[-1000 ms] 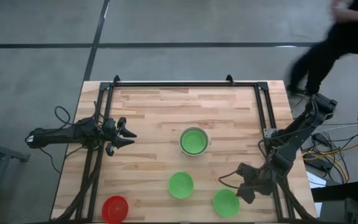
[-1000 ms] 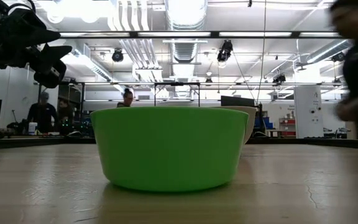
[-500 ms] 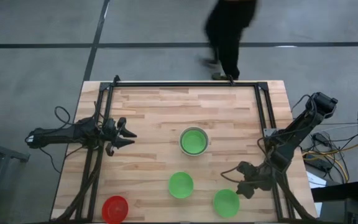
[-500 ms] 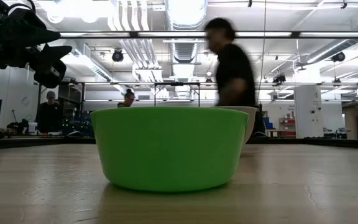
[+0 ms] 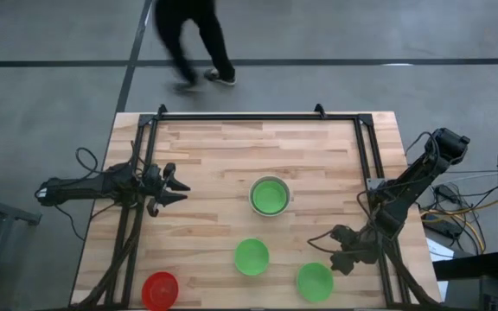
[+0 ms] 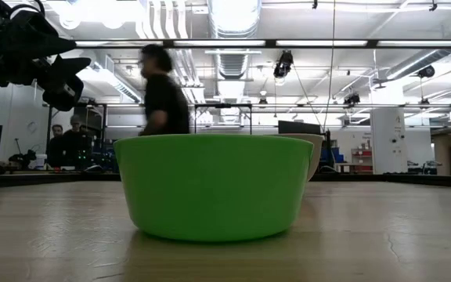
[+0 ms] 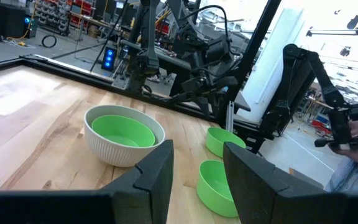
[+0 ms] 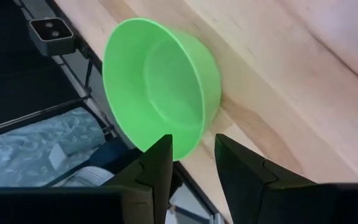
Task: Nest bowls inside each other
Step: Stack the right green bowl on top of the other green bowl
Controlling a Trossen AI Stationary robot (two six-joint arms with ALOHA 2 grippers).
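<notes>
Bowls are spread over the wooden surface (image 5: 214, 155); just beside the round bright-green plastic bowl (image 5: 315, 281) at its edge, the right gripper (image 5: 339, 256) is held apart, and a nudge could tip that bowl off.

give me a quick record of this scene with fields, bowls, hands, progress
bowls nested: one green bowl sits inside the white bowl, mid table
bowls loose: green bowl at centre front; green bowl at front right; red bowl at front left
left hand: open, waiting over the table's left side, holding nothing
right hand: open, poised just above the front right green bowl, not gripping it
progress: one pair nested, three bowls left
background: person walking past the far edge
</notes>
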